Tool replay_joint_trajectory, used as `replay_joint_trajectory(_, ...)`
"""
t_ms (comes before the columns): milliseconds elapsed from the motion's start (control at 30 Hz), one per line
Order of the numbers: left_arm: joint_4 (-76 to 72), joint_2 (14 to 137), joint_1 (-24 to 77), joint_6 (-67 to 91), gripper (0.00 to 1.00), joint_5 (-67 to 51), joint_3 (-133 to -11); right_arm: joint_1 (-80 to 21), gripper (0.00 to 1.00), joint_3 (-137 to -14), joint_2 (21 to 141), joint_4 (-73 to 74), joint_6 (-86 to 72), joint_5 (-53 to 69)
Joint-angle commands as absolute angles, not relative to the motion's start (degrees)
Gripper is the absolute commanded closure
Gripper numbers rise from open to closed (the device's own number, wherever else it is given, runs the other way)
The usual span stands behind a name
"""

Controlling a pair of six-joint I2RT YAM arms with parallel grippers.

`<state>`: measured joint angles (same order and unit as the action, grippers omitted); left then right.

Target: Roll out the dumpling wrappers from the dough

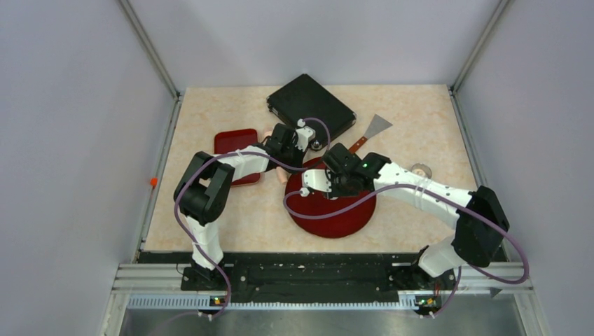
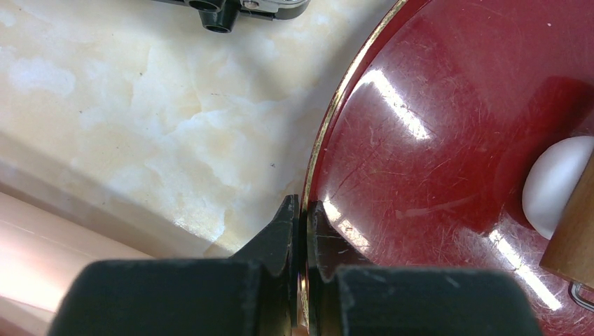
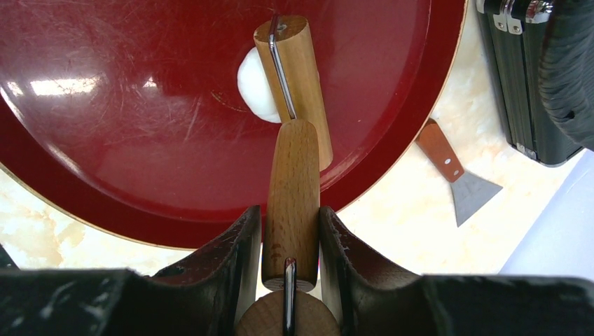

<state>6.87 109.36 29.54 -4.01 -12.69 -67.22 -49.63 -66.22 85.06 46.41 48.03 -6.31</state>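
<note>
dough (image 3: 253, 87): white rounded lump | on red plate (image 3: 140, 161) | touching wooden roller (image 3: 306, 84)

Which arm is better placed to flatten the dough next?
Right. The right gripper holds the wooden roller, barrel against the dough on the red plate; the left gripper pinches its rim.

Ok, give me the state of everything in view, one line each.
left gripper: shut on the rim of the red plate
right gripper: shut on the handle of the wooden roller
wooden roller: drum over the dough
dough: round lump, not yet flattened
black case: closed
scraper: flat on the table
</note>
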Motion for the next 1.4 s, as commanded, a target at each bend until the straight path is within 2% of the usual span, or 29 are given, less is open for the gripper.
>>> replay_joint_trajectory(0,4.92,108.68,29.05,-3.83,1.0,-5.5,-65.96,-51.92,1.0,-62.52,86.14,57.3,46.58,8.1)
replay_joint_trajectory(1367,4.82,108.7,29.06,-3.87,1.0,-5.36,-65.89,-53.02,1.0,-61.94,84.97,59.0,46.67,7.97)
